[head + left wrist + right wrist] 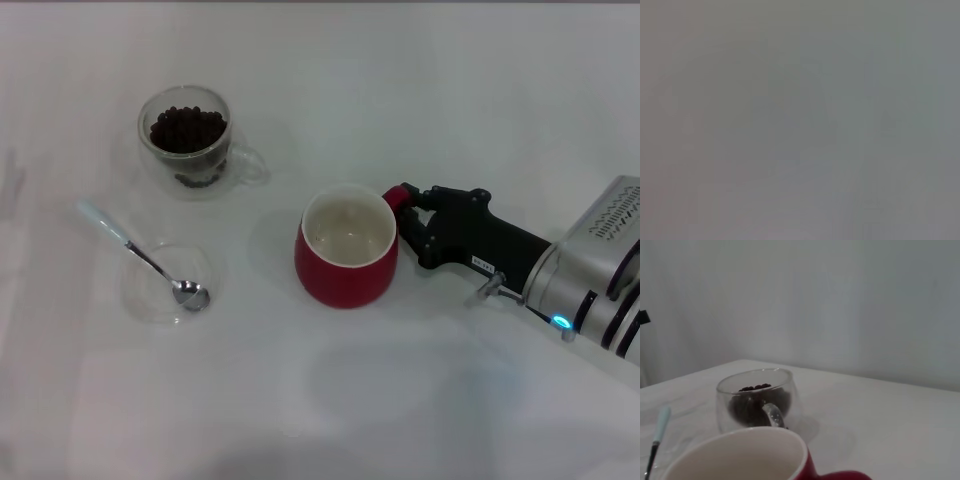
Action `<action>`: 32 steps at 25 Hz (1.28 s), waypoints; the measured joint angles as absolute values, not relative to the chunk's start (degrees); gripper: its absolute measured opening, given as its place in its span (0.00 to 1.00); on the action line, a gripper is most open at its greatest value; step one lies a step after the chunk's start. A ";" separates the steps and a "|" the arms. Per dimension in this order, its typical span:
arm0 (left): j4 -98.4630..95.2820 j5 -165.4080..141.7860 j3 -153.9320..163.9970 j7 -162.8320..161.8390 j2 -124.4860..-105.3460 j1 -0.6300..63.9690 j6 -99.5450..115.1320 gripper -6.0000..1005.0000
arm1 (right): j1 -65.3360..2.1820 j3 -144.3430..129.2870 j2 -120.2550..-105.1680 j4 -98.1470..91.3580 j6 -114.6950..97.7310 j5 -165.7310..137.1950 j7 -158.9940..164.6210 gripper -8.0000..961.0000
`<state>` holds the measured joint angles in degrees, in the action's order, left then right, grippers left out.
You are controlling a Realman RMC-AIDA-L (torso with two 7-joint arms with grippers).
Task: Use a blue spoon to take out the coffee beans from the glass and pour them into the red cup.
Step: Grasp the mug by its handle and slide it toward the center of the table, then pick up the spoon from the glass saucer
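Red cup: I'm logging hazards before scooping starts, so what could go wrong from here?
The right gripper is at the red cup handle; a push could slide or tip the empty cup. The blue spoon rests across a clear saucer, so lifting it may drag the saucer. The glass of coffee beans sits near the spoon.

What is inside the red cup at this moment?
The red cup shows only its bare white inside; no coffee beans are in it. They remain in the glass. The right end effector is at its handle.
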<state>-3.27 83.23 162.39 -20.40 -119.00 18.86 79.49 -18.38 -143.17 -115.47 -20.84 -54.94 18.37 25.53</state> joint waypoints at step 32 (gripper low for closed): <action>13.61 53.22 162.96 -93.97 -114.48 19.75 76.99 0.84 | -12.63 -122.95 -115.15 -4.45 -86.58 20.65 25.85 0.86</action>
